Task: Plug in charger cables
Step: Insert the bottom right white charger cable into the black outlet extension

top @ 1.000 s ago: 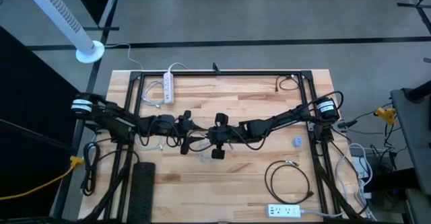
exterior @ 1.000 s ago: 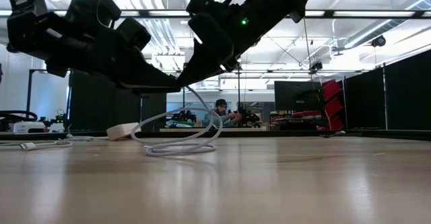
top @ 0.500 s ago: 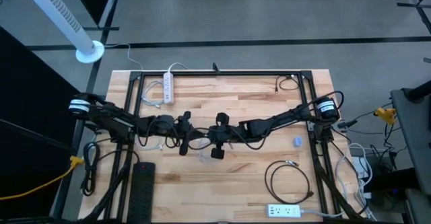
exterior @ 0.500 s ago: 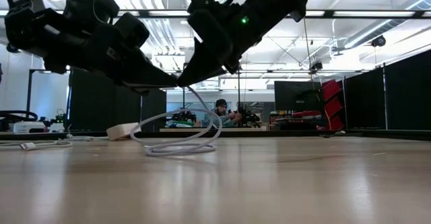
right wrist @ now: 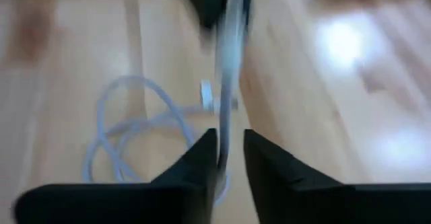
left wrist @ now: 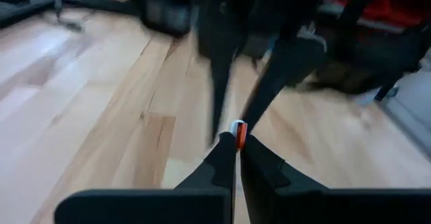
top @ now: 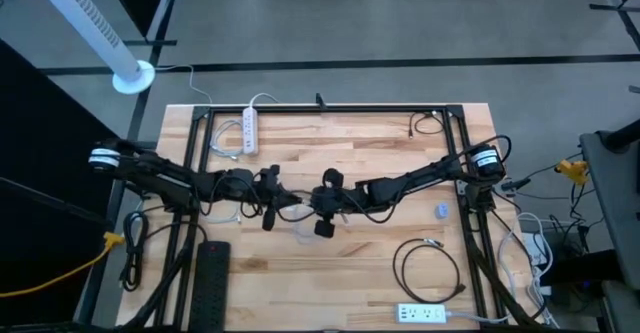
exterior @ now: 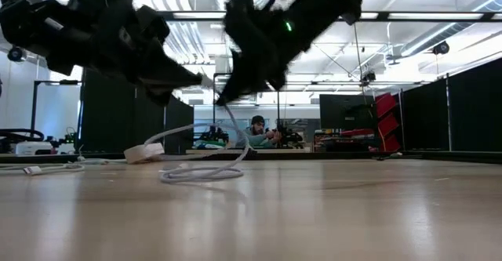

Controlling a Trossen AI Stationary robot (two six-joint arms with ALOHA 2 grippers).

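A white charger cable (exterior: 200, 171) lies in a loose coil on the wooden table's middle, and one strand (exterior: 238, 128) rises from it to my grippers. They meet tip to tip above the coil. My left gripper (top: 285, 201) (left wrist: 237, 143) is shut on the cable's small white and orange plug end. My right gripper (top: 308, 207) (right wrist: 225, 153) is open around the white strand just behind it. In the right wrist view the coil (right wrist: 128, 126) lies on the table beyond the fingers. My left gripper pinches the small white and orange plug end (left wrist: 238, 128) between its two fingertips, held in the air clear of the table. The fingers slant down from the table's left side. My right gripper has its two fingers apart around the white strand (right wrist: 225, 120), coming from the table's right and slanting down. The strand runs on past the fingertips toward my left gripper. Below the fingers it hangs down to the coil on the table.
A white power strip (top: 249, 130) lies at the far left, another (top: 421, 314) at the near right, a black one (top: 210, 273) at the near left. Black cable loops (top: 430, 265) (top: 133, 248) lie near both sides. A person (exterior: 257, 129) sits far behind the table.
My left gripper has risen and drawn a little toward the table's left edge, still shut. The right gripper has tipped slightly. The coil on the table has been pulled flatter and has shifted toward the left, its rising strand drawn straighter.
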